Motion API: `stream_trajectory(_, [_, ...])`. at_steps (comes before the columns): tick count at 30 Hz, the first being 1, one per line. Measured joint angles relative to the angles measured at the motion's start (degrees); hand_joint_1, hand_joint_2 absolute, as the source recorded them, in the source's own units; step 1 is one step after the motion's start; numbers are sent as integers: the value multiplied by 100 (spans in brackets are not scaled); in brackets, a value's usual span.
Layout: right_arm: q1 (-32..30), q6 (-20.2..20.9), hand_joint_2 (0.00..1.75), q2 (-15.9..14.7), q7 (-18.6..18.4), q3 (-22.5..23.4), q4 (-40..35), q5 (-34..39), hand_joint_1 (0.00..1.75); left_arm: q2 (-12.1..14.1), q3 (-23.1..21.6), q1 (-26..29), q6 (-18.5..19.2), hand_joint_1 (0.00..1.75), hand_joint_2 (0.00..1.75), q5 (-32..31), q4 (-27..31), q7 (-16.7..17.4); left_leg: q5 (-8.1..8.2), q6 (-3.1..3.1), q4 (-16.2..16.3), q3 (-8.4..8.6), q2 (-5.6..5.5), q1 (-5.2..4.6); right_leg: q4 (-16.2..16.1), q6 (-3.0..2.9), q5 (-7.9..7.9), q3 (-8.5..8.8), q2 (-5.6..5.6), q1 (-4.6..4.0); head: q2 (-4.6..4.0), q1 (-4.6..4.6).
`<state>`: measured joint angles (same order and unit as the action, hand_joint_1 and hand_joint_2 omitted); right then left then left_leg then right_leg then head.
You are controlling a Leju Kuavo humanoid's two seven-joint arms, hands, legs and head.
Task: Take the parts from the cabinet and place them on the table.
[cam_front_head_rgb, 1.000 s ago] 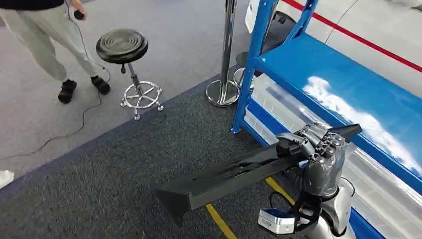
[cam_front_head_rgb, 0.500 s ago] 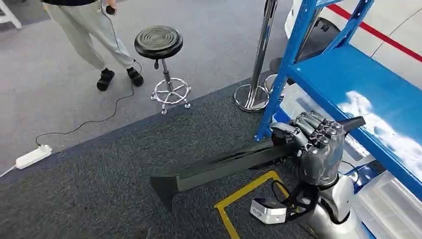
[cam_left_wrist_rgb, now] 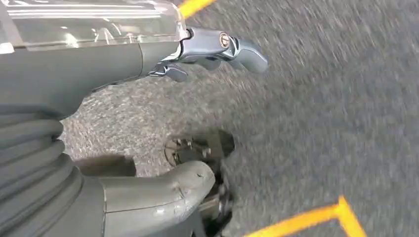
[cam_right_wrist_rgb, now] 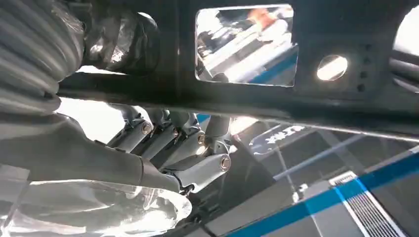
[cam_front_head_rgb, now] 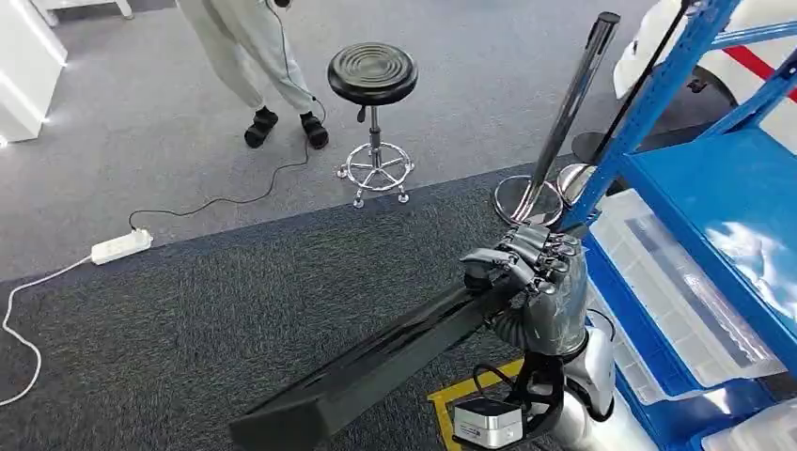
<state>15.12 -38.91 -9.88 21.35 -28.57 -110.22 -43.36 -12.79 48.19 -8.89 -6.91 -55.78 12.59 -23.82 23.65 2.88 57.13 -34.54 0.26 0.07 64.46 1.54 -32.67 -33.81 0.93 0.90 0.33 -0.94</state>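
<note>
A: 1 part in hand, and it's a long one. My right hand point(cam_front_head_rgb: 533, 272) has its fingers curled around one end of the black bar point(cam_front_head_rgb: 376, 362), and the rest of it sticks out low over the dark carpet point(cam_front_head_rgb: 188, 319).

B: Why grip it at the end and not the middle?

A: My guess: that end was what faced me on the blue shelf point(cam_front_head_rgb: 742, 207). Held this way the far end droops, so I'd say the grip has to stay firm against the leverage.

B: And the left hand?

A: My left hand point(cam_left_wrist_rgb: 148, 123) hangs over the carpet holding nothing, fingers loosely apart. In the right wrist view my fingers point(cam_right_wrist_rgb: 163, 138) wrap under the bar's frame.

B: Anything in the way?

A: A stool point(cam_front_head_rgb: 372, 75), a chrome post point(cam_front_head_rgb: 564, 113), and a person point(cam_front_head_rgb: 249, 56) standing beyond. That long tail could sweep into them if I turn carelessly. I see no table, so the part remains carried.
</note>
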Motion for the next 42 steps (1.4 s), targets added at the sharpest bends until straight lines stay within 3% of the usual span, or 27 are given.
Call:
stream_trajectory(2, [-10, 2, 175, 4, 19, -46, 54, 22, 175, 0, 4, -19, -9, 0, 175, 0, 0, 4, 5, 27, 3, -1, -146, -13, 897, 2, -356, -472, -83, 0, 0, -2])
stream_trajectory(3, [-10, 20, 175, 4, 35, -72, 85, 99, 175, 6, 9, -14, -20, 0, 175, 2, 0, 9, 6, 26, 17, -1, -239, -13, 1140, 6, -359, -633, -86, 2, 0, -2])
stream_trajectory(5, [-7, 174, 175, 9, 109, -92, 114, 431, 175, 15, 15, -5, -37, 0, 175, 13, 0, 15, 24, 2, 54, 2, -403, 5, 779, 17, 35, -539, -90, 34, 0, 0])
stream_trajectory(7, [-6, 418, 175, 28, 270, -103, 122, 1041, 175, 15, 24, 18, -44, 0, 175, 22, 0, 15, 87, -59, 162, -8, -575, 30, -240, 42, 626, -94, -256, 103, 0, 0])
stream_trajectory(8, [-3, 506, 175, 41, 341, -105, 138, 1253, 175, 17, 30, 30, -44, 0, 175, 35, 0, 15, 116, -97, 202, -37, -618, 17, -370, 54, 505, -30, -519, 131, 0, 0])
stream_trajectory(9, [-13, 606, 175, 57, 396, -105, 138, 1443, 175, 26, 42, 18, -48, 0, 175, 46, 0, 13, 126, -131, 273, -100, -681, 15, -427, 44, 496, -41, -567, 123, 0, -4])
stream_trajectory(12, [-33, 919, 175, 120, 549, -92, 166, 2003, 175, 39, 57, 94, -59, 0, 175, 63, 0, 4, 90, -245, 204, -159, -830, 62, -431, -63, 510, -22, -389, 74, 0, 0])
stream_trajectory(13, [-37, 1055, 175, 159, 596, -81, 166, 2182, 175, 59, 61, 110, -77, 0, 175, 72, -2, 4, 119, -262, 237, -141, -797, 70, -479, -111, 531, 12, -300, 108, 0, -2])
stream_trajectory(14, [-51, 1200, 175, 203, 621, -76, 168, 2383, 175, 57, 61, 127, -83, 0, 175, 81, -2, 0, 251, -284, 431, -208, -455, 21, -504, -148, 526, 45, -253, 99, 0, -18])
stream_trajectory(15, [-69, 1279, 175, 236, 651, -70, 166, 2516, 175, 57, 61, 125, -85, 0, 175, 81, -2, 0, 435, -302, 753, -367, -271, 26, -512, -177, 519, 61, -181, 80, 0, -20])
stream_trajectory(17, [-151, 1480, 175, 264, 699, -41, 170, 2772, 175, 57, 61, 114, -87, 0, 175, 92, -2, 0, 886, -323, 1739, -861, -85, 39, -509, -208, 491, 70, 18, 31, 0, -20])
stream_trajectory(18, [-190, 1576, 175, 284, 713, -26, 170, 2894, 175, 57, 61, 123, -85, 0, 175, 98, -2, 0, 927, -320, 1978, -986, -65, 40, -508, -215, 483, 71, 95, 15, 0, -20])
stream_trajectory(19, [-219, 1650, 175, 312, 726, -11, 173, 3018, 175, 57, 61, 144, -87, 0, 175, 98, -2, 0, 847, -308, 1950, -969, -62, 40, -508, -215, 474, 76, 161, 2, 0, -20])
stream_trajectory(21, [-235, 1698, 175, 365, 754, 15, 173, 3102, 175, 61, 61, 173, -85, 0, 175, 96, -2, 0, 439, -254, 1229, -579, -47, 35, -508, -214, 447, 100, 285, -22, 0, -20])
stream_trajectory(22, [-232, 1733, 175, 393, 767, 33, 173, 3121, 175, 77, 61, 170, -87, 0, 175, 96, -2, 0, 217, -207, 729, -299, 43, 10, -508, -208, 429, 126, 342, -27, 0, -20])
stream_trajectory(23, [-236, 1764, 175, 419, 772, 55, 173, 3156, 175, 90, 61, 155, -90, 0, 175, 96, -2, 0, 179, -144, 295, -82, 381, -74, -509, -184, 406, 150, 402, -41, 0, -20])
stream_trajectory(27, [-253, 1810, 175, 479, 774, 81, 175, 3215, 175, 116, 81, 148, -92, 0, 175, 107, -2, -2, 187, -54, 198, -59, 185, -134, -544, -89, 374, 198, 633, -59, 0, -15])
stream_trajectory(28, [-248, 1827, 175, 496, 780, 88, 170, 3215, 175, 122, 92, 154, -101, 0, 175, 116, 0, -4, 128, 9, 82, 21, 113, -44, -530, -54, 321, 207, 675, -78, 0, -15])
stream_trajectory(30, [-237, 1827, 175, 505, 811, 111, 171, 3200, 175, 129, 96, 139, -107, 0, 175, 122, 0, -33, 104, 47, 32, 63, 19, -53, -111, -31, 85, 45, 121, -33, 0, -13])
stream_trajectory(32, [-242, 1827, 175, 505, 809, 136, 179, 3184, 175, 133, 107, 71, -107, 0, 175, 142, 0, -48, 109, 80, 37, 63, -130, -56, 732, -20, -266, -419, -36, -20, 0, -13])
stream_trajectory(33, [-240, 1829, 175, 500, 809, 147, 181, 3176, 175, 136, 118, 58, -103, 0, 175, 168, -2, -63, 114, 85, 48, 63, -214, -57, 1038, -11, -313, -625, -58, -18, 0, -11])
stream_trajectory(34, [-237, 1829, 175, 503, 806, 162, 184, 3176, 175, 136, 127, 55, -103, 0, 175, 179, 0, -74, 122, 81, 63, 66, -298, -55, 1062, -2, -220, -691, -65, -14, 0, -13])
stream_trajectory(35, [-216, 1829, 175, 503, 806, 162, 181, 3169, 175, 136, 140, 51, -103, 0, 175, 186, 0, -79, 136, 71, 87, 72, -380, -48, 857, 5, 0, -641, -70, 2, 0, -11])
stream_trajectory(37, [-174, 1832, 175, 503, 798, 164, 181, 3143, 175, 133, 146, 51, -103, 0, 175, 201, -2, -79, 189, 31, 161, 82, -524, -32, 39, 18, 545, -305, -171, 47, 0, -11])
stream_trajectory(38, [-161, 1834, 175, 503, 796, 164, 181, 3125, 175, 133, 149, 55, -103, 0, 175, 201, -2, -76, 229, -4, 209, 59, -584, -18, -299, 16, 621, -173, -414, 85, 0, -11])
stream_trajectory(39, [-166, 1834, 175, 505, 787, 164, 179, 3112, 175, 133, 151, 31, -103, 0, 175, 205, -2, -72, 253, -41, 300, 0, -652, -49, -411, 12, 560, -124, -618, 90, 0, -11])
stream_trajectory(42, [-155, 1832, 175, 522, 772, 164, 166, 3071, 175, 133, 183, 68, -107, 0, 175, 227, -2, -44, 211, -155, 225, -33, -833, 22, -398, -80, 554, -123, -456, 37, 0, -13])
